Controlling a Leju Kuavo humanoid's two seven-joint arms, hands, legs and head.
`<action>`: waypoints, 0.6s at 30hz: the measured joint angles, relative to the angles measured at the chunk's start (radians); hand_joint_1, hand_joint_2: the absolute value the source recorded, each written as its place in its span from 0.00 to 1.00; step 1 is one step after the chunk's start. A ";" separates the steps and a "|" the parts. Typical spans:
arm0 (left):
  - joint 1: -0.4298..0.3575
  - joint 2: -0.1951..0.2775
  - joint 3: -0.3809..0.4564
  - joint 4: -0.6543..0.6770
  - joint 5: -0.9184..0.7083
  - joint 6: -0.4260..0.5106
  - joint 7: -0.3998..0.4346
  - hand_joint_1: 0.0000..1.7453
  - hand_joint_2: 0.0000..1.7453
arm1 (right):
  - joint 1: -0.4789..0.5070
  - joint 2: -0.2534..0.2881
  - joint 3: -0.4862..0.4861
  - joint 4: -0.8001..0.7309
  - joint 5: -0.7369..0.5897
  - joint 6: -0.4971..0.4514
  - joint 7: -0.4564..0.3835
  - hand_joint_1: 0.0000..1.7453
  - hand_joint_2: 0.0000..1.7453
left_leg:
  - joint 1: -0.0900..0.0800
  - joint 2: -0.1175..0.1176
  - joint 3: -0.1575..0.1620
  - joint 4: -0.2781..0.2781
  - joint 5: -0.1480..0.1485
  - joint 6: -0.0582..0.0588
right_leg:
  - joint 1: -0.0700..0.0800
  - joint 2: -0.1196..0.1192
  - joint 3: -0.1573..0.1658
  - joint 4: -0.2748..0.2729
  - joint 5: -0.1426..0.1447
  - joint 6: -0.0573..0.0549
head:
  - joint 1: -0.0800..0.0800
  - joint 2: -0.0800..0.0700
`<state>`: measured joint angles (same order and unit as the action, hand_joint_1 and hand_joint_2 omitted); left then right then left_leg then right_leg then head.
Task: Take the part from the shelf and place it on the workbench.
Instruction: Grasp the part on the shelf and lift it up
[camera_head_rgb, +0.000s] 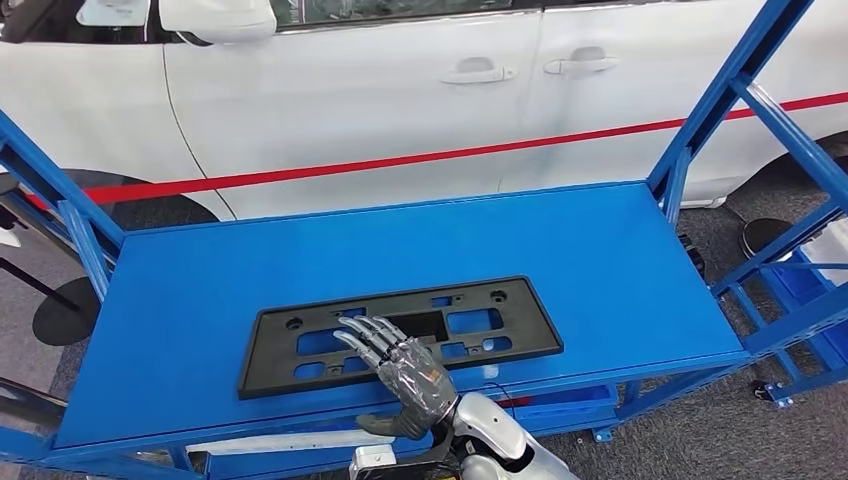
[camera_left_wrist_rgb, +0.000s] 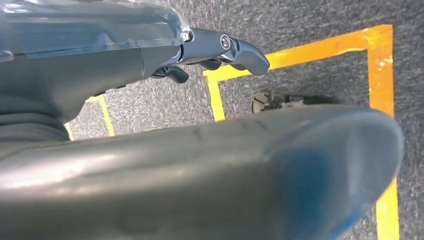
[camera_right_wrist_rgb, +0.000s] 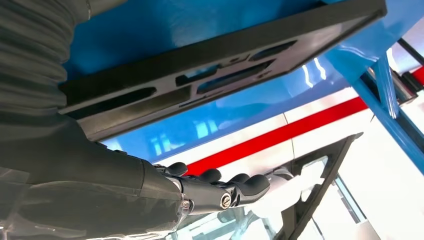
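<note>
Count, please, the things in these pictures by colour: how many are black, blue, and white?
Black: several, including the part
Blue: several, including the shelf
White: several, including the car
Total: more than 3

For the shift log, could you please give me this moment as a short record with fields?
part: black plastic frame, lying flat
surface: blue shelf top
right hand: fingers spread, over the frame's near edge; grip cannot be told
left hand: hangs over grey floor with yellow tape lines, holds nothing
background: white car behind a red barrier belt
</note>
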<state>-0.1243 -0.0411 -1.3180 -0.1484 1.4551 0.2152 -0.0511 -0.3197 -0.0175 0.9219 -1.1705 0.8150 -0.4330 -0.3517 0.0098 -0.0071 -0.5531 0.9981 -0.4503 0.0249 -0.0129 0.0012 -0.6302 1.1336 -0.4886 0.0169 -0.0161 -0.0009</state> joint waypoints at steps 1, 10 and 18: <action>0.000 -0.001 0.000 0.000 0.000 0.000 0.000 0.00 0.00 | -0.002 0.002 0.000 -0.001 0.001 0.000 0.002 0.00 1.00 | -0.002 -0.001 0.001 0.002 -0.002 -0.004 | 0.002 0.000 0.030 -0.063 0.023 -0.004 | 0.000 0.000; 0.000 -0.004 0.000 0.000 0.004 -0.002 -0.004 0.00 0.00 | -0.044 0.023 0.014 0.009 0.078 0.002 0.025 0.00 1.00 | 0.002 0.001 -0.096 0.214 -0.121 -0.047 | 0.002 -0.002 0.055 -0.131 0.039 -0.041 | -0.002 0.000; -0.001 -0.003 -0.007 0.000 0.006 -0.010 -0.009 0.00 0.00 | -0.124 0.050 0.019 0.092 0.137 0.004 0.045 0.00 1.00 | 0.002 0.002 -0.019 0.020 -0.002 -0.037 | 0.007 0.001 0.051 -0.117 0.032 -0.025 | -0.001 0.000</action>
<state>-0.1250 -0.0442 -1.3248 -0.1484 1.4613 0.2057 -0.0603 -0.4437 0.0324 0.9411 -1.0788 0.9519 -0.4287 -0.3066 0.0113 -0.0056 -0.5726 1.0183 -0.4520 -0.0120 -0.0058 0.0019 -0.5791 1.0165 -0.4569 -0.0082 -0.0174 -0.0008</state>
